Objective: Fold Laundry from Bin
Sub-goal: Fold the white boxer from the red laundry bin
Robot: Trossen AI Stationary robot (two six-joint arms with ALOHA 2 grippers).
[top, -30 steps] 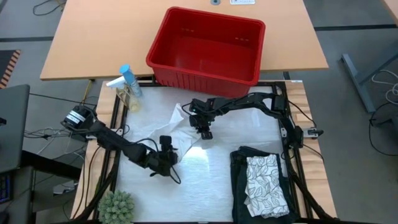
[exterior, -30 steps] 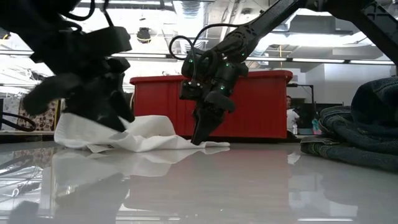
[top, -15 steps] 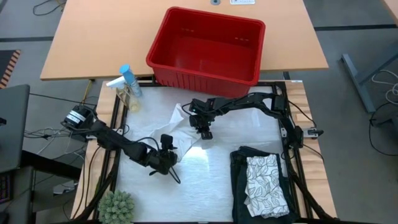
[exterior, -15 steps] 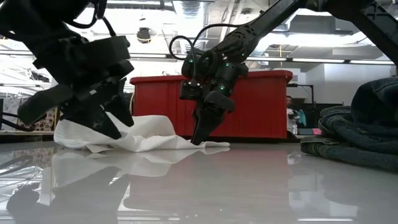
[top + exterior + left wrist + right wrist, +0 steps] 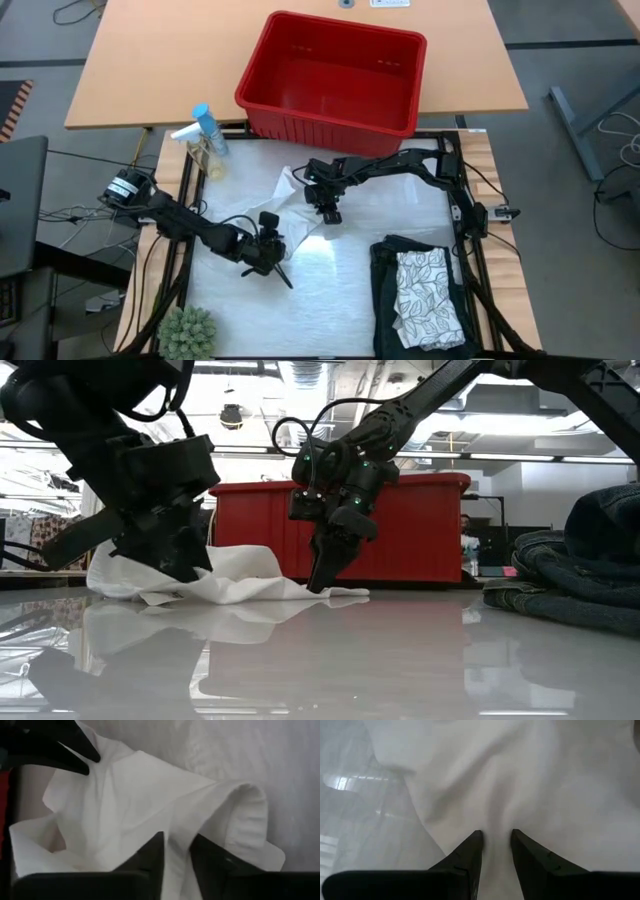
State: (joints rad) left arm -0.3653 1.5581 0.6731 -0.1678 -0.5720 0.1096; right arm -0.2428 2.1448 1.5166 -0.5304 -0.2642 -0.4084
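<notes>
At the table's left edge stand a spray bottle (image 5: 207, 128) and, near the front corner, a small green plant (image 5: 187, 332). The left gripper (image 5: 270, 250) is low over the white table (image 5: 340, 290), its fingers (image 5: 150, 854) set a narrow gap apart with a fold of the whitish cloth (image 5: 285, 205) lying between them; whether they actually pinch it I cannot tell. That cloth lies crumpled mid-table, between the two grippers, just in front of the bin (image 5: 333, 72), which stands at the back. The right gripper (image 5: 328, 212) points down onto the cloth's right edge, its fingers (image 5: 470, 851) a little apart with cloth between the tips; from the low view its tips (image 5: 322, 575) meet the cloth at the table top. At the front right lies the dark garment (image 5: 388, 290), folded, with the leaf cloth (image 5: 428, 300) folded on top of it.
</notes>
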